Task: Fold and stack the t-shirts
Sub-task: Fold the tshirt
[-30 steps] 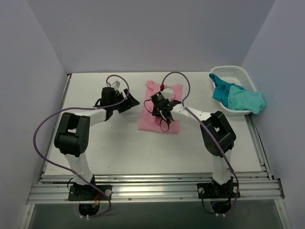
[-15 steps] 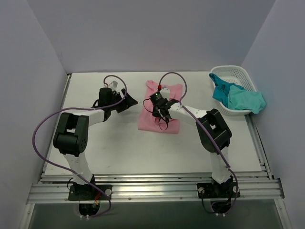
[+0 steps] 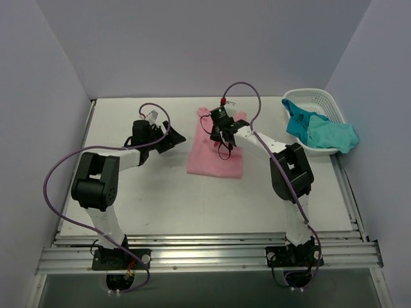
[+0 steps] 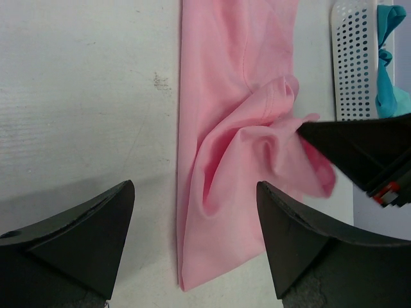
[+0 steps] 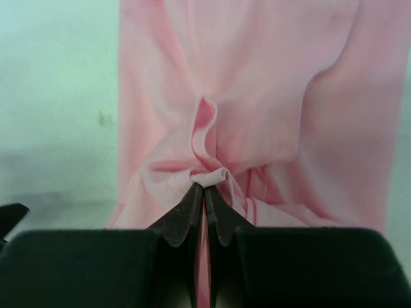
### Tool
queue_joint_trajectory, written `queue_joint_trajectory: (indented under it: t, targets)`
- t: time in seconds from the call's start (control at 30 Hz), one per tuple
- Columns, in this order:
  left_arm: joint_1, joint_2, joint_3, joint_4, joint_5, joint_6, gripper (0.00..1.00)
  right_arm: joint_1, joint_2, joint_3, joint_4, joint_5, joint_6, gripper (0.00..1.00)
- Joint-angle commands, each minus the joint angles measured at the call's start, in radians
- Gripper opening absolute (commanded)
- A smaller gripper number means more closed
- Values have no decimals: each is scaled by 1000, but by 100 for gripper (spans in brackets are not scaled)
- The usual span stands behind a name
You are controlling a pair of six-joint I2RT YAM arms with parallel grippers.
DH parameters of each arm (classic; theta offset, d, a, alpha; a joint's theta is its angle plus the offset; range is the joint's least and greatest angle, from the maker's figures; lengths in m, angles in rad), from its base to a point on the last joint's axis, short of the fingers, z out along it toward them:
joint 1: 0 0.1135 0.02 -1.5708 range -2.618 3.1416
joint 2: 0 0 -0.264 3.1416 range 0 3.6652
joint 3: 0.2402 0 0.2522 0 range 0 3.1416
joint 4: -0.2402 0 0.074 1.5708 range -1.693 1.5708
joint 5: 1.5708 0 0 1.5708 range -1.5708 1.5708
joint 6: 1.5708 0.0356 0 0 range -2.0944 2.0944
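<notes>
Your right hand (image 5: 205, 187) is clamped tight on a bunched fold of the plain light pink fabric t-shirt (image 5: 257, 96), which lies rumpled mid-frame in the overhead view on the white worktop (image 3: 160, 192). Your left hand (image 4: 194, 192) hangs spread wide, holding nothing, just left of that shirt. Teal and turquoise t-shirts (image 3: 321, 131) spill from the white plastic lattice basket (image 3: 319, 94), upper right.

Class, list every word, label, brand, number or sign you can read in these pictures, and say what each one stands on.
No text can be read in any view.
pink t-shirt: plain, no print or tag showing.
white basket: only holes, no label.
teal shirts: no print visible.
small red and white part on the right arm: any marking is too small to read.
</notes>
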Motion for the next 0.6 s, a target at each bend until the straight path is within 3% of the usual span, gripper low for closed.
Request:
queue_joint_trajectory:
  t: [0.0, 0.3, 0.37, 0.43, 0.47, 0.5, 0.57]
  targets:
    - [6, -55, 0, 67, 30, -8, 85, -37, 31, 114, -48, -9, -30, 0]
    - [6, -55, -7, 71, 38, -3, 85, -104, 201, 273, -64, -57, -38, 0]
    - [7, -54, -8, 73, 39, -4, 85, -114, 236, 277, -47, -60, -26, 17]
    - [7, -54, -8, 76, 44, -6, 85, -123, 252, 279, -30, -52, -15, 46]
    - [6, -55, -8, 76, 44, -6, 85, -126, 266, 282, -24, -49, -10, 54]
    - [7, -57, -13, 78, 42, -4, 85, -131, 270, 288, -22, -44, -6, 68]
    - [7, -58, -17, 78, 39, -3, 85, -132, 275, 325, -36, -23, -10, 79]
